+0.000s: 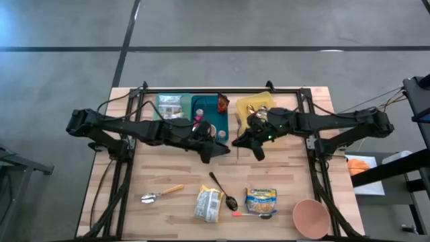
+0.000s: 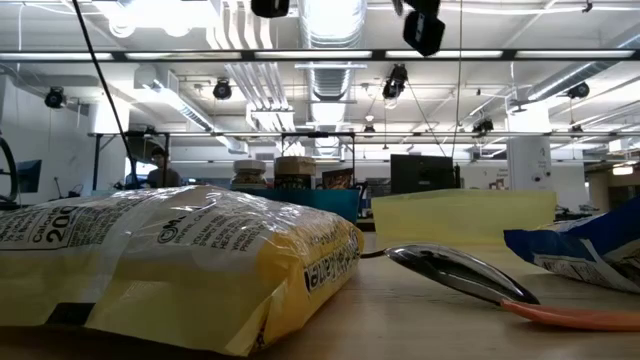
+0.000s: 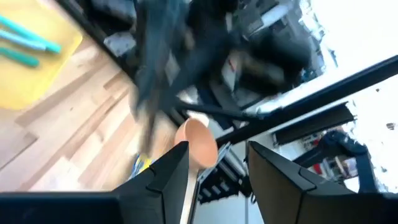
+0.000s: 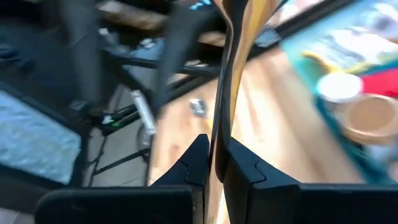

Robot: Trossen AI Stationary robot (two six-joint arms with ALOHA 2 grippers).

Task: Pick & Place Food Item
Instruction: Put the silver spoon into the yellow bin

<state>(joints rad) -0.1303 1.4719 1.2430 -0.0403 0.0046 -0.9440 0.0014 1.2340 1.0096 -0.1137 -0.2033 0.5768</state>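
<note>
You see a long, thin, shiny metal utensil in the right wrist view. It hangs upright between the two fingers of the right gripper (image 4: 214, 146), which are clenched on it. Whether it is a fork or a spoon, you cannot tell. In the high view this gripper (image 1: 250, 142) is above the middle of the table (image 1: 168, 168), just in front of the yellow tray (image 1: 259, 102), so the utensil is in the air and not on the wood.

Just beside it, the left gripper (image 1: 211, 149) is at the front edge of the teal tray (image 1: 203, 107). In the left wrist view its fingers (image 3: 171, 165) stand apart and nothing is between them; it is released.

In the teal tray you see a white cap (image 4: 339, 87), something red (image 4: 380, 81) and a round brown lid (image 4: 372, 118). A green pack (image 1: 171, 106) lies at the tray's left part.

At the front of the table lie a yellow bag (image 1: 209, 204), a black spoon (image 1: 222, 190), a blue and yellow bag (image 1: 261, 199) and a pink bowl (image 1: 311, 217). An orange-handled spoon (image 1: 161, 195) lies to the left of the yellow bag. Another spoon (image 1: 254, 214) lies touching the front edge of the blue bag.
</note>
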